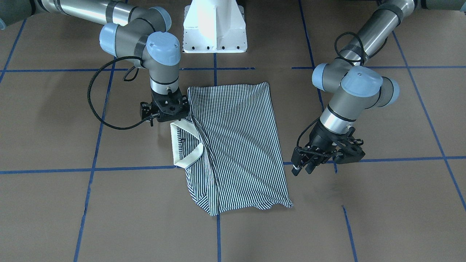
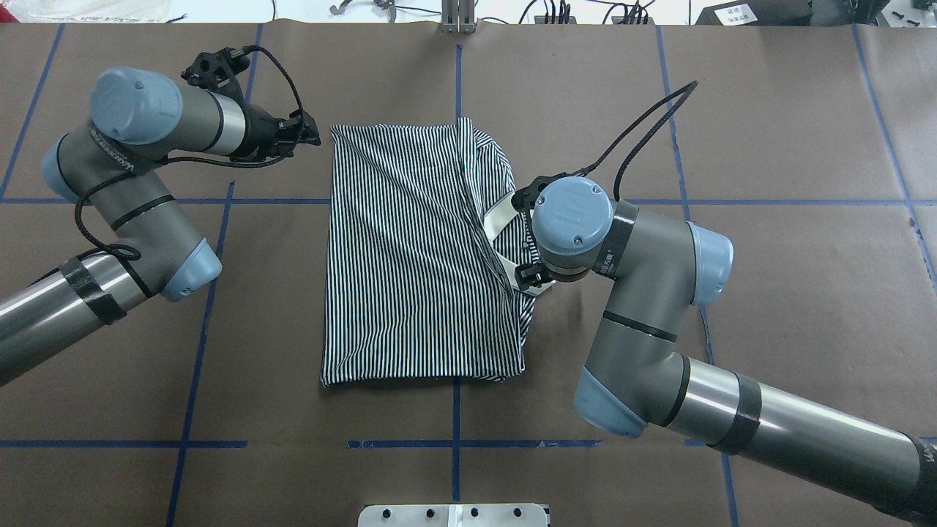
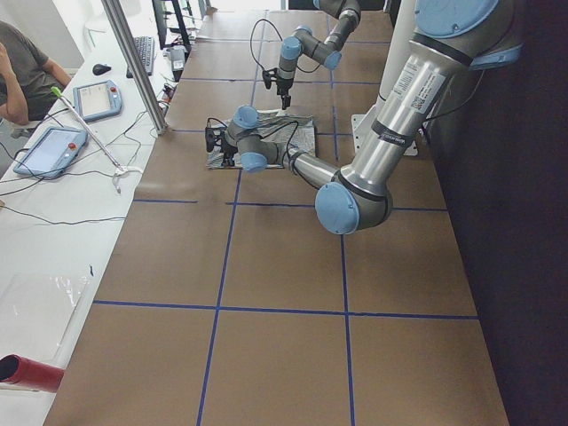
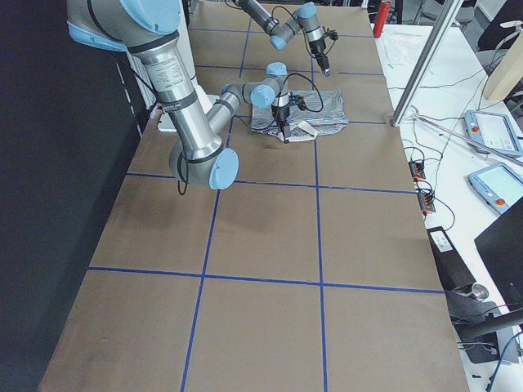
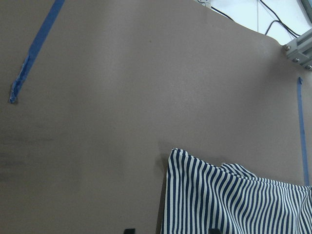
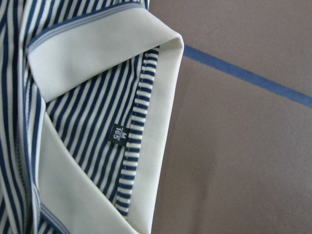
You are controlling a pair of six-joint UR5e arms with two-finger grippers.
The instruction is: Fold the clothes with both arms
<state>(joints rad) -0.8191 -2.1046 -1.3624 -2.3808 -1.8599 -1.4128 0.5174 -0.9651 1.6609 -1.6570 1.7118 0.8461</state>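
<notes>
The navy-and-white striped polo shirt (image 1: 236, 145) lies folded lengthwise on the brown table, and it also shows in the overhead view (image 2: 410, 278). Its cream collar (image 1: 187, 158) sticks out on the robot's right side. My right gripper (image 1: 169, 111) points straight down at the shirt's edge beside the collar, and its fingers are hidden under the wrist. The right wrist view shows the collar (image 6: 161, 146) and a size tag, close up. My left gripper (image 1: 303, 169) hovers open and empty just off the shirt's far corner (image 5: 195, 175).
The white pedestal base (image 1: 214, 32) stands at the robot's side of the table. Blue tape lines (image 1: 127, 169) cross the brown surface. An operator (image 3: 22, 71) and tablets sit at a side bench beyond the table's far edge.
</notes>
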